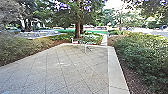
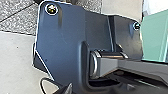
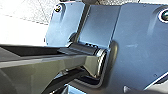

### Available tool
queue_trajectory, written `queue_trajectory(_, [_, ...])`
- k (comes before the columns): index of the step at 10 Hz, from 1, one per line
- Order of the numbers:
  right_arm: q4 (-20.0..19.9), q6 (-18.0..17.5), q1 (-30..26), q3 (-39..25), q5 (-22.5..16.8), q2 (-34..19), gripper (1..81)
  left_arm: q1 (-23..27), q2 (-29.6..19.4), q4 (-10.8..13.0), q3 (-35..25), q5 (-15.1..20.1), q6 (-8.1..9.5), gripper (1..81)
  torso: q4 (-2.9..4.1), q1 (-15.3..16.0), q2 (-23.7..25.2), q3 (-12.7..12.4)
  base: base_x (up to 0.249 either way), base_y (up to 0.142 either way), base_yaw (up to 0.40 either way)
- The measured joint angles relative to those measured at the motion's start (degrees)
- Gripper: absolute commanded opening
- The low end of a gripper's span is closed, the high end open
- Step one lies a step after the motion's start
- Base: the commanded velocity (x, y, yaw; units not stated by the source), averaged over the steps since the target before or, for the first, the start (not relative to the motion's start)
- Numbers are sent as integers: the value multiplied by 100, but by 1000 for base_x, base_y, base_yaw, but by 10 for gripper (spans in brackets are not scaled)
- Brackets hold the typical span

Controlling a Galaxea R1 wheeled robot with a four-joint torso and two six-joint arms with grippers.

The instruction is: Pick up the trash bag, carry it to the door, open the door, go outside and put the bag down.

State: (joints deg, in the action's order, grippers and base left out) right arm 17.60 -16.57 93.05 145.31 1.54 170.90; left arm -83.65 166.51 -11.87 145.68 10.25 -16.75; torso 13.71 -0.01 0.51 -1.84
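Observation:
Part of my left gripper [image 2: 58,88] appears beside the robot's dark base plate in the left wrist view; whether it holds anything I cannot tell. A large part of my right gripper [image 3: 128,89] shows over the plate in the right wrist view, its state unclear. A pale green surface [image 2: 155,37] lies past the plate in the left wrist view, with a white patch [image 2: 153,7] beside it; I cannot tell what either is. The head view looks outdoors over a paved yard [image 1: 60,67].
A pale stone border [image 1: 116,72] edges the paving on the right, beside mulch and dense bushes [image 1: 145,55]. More shrubs [image 1: 15,47] line the left. Light metal outdoor furniture [image 1: 85,46] stands at the far end, before a tree trunk [image 1: 77,29].

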Motion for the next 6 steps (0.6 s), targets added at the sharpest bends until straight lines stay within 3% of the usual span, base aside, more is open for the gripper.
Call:
queue_trajectory(2, [-2,1,13,20,52,13,811,-24,22,11,22,-238,-13,811,-199,-5,5,-238,0,0,0])
queue_trajectory(3, [-2,0,57,20,46,20,811,-135,88,59,93,-321,-13,811,-229,-7,7,-352,0,0,0])
queue_trajectory(6, [2,-2,61,33,41,41,811,-422,538,184,538,-384,-11,811,-234,-7,13,-588,0,0,0])
